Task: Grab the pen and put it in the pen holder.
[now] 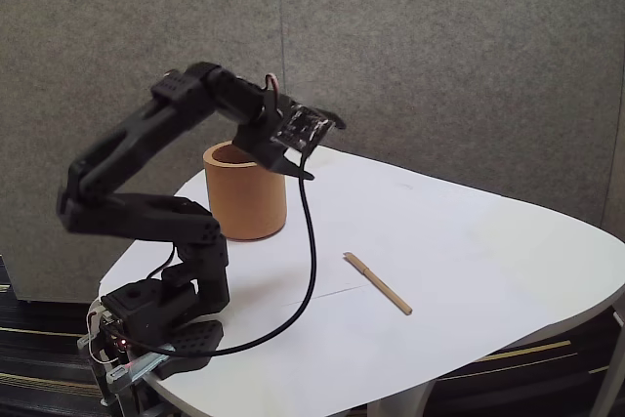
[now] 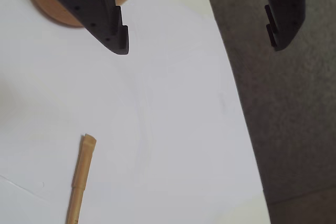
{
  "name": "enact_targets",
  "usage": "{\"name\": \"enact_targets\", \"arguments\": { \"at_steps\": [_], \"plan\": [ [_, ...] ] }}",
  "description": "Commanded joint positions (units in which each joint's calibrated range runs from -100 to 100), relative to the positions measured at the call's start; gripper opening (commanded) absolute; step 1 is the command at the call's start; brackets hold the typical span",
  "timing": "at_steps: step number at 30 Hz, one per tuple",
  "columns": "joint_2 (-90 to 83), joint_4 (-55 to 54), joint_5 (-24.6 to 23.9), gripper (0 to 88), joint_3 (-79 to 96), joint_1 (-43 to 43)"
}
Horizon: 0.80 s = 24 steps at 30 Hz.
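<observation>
So the thin tan wood-coloured pen [image 1: 377, 283] is lying flat on the white counter [image 1: 488, 261], out in the open, well apart from the wide light-brown cardboard-looking cylindrical pen holder [image 1: 245, 192]. In the fixed view its long axis runs diagonally, upper-left end toward the holder, lower-right end toward the counter's front edge. The black two-finger gripper [image 2: 199, 51] hangs in the air just beside the holder's rim, spread wide, nothing in it.
</observation>
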Motion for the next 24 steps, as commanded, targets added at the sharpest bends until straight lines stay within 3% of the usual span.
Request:
{"name": "enact_targets", "arguments": {
  "at_steps": [1,11,24],
  "plan": [
    [18.5,-0.4,-0.1,38.2,-14.6,3.2],
    [46.4,-0.3,-0.1,38.1,-22.3,12.3],
    [60.6,-0.4,0.0,38.1,-26.6,13.9]
  ]
}}
